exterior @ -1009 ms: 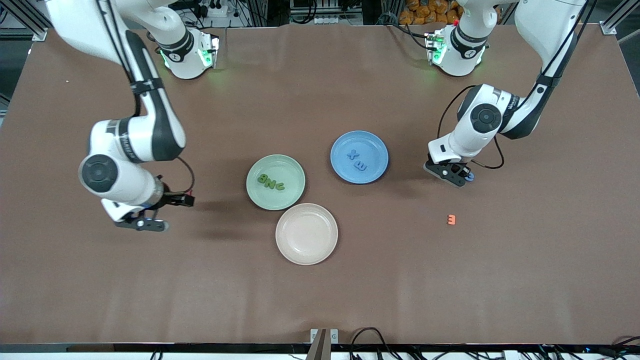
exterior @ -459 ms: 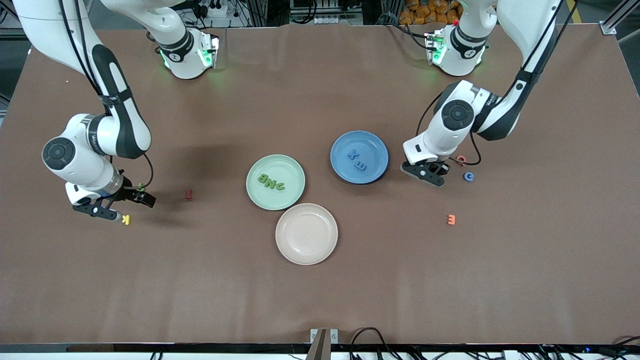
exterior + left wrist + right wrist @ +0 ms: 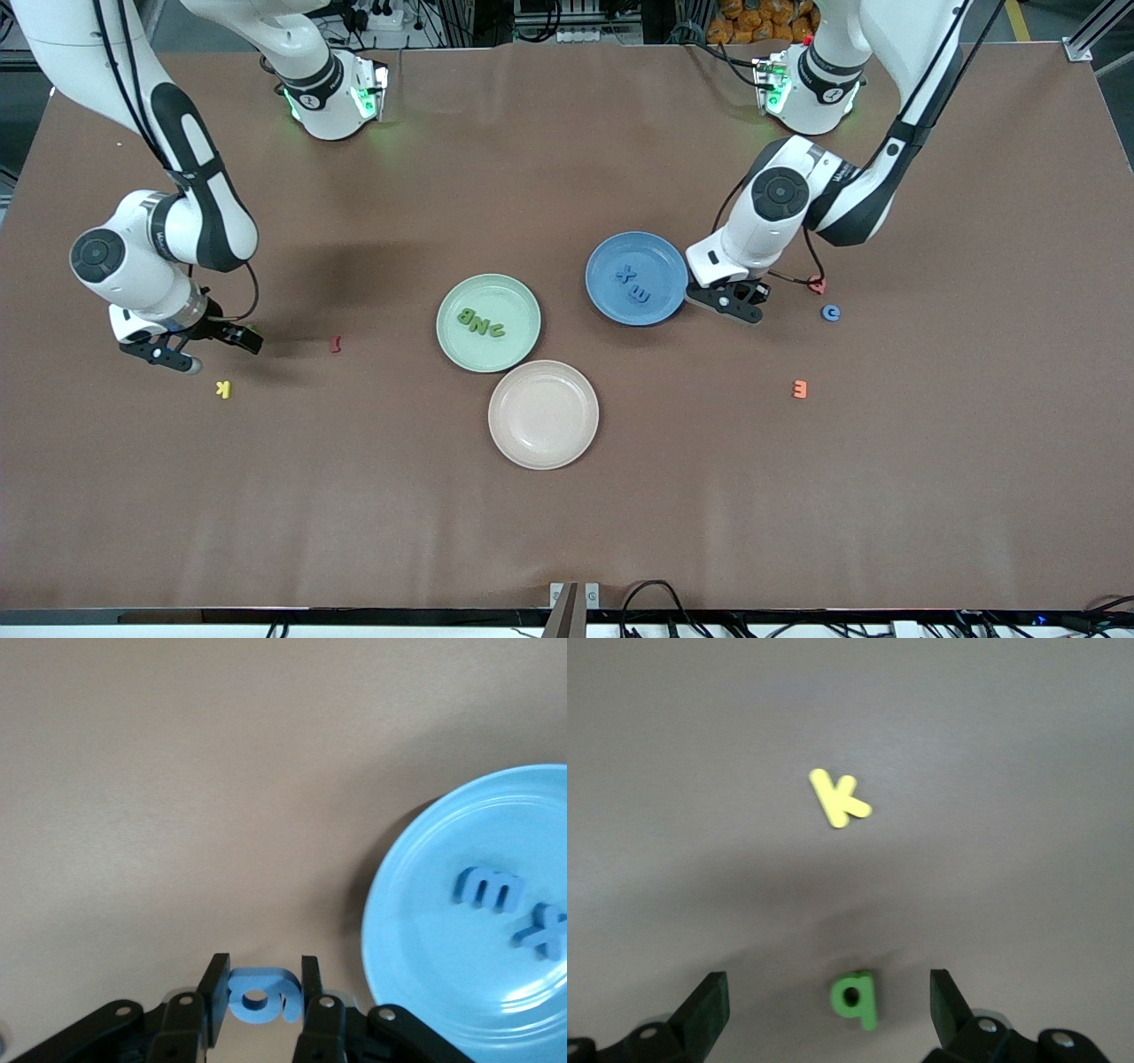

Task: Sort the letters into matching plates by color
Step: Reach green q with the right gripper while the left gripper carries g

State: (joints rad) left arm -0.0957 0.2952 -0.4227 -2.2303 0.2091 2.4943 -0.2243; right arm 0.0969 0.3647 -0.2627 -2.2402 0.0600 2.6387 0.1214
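My left gripper (image 3: 732, 307) hangs just off the rim of the blue plate (image 3: 651, 257), on the side toward the left arm's end, shut on a blue 6-shaped piece (image 3: 266, 981). Two blue letters (image 3: 633, 283) lie in that plate (image 3: 425, 992). The mint green plate (image 3: 518, 341) holds three green letters (image 3: 479, 322). A blue C (image 3: 830, 313) lies on the table. My right gripper (image 3: 173, 354) is open, low over a green q-shaped letter (image 3: 855, 998) that sits between its fingers (image 3: 704, 1010), untouched.
A beige-pink plate (image 3: 543, 414) sits nearer the camera than the green one. A yellow K (image 3: 223, 389) (image 3: 839, 798) lies close to my right gripper, with a dark red letter (image 3: 335, 344) beside it. A pink letter (image 3: 817, 285) and an orange E (image 3: 800, 389) lie near the blue C.
My left gripper carried the blue piece from beside the blue C to the blue plate's rim. My right arm swung out toward its own end of the table and came over the green letter.
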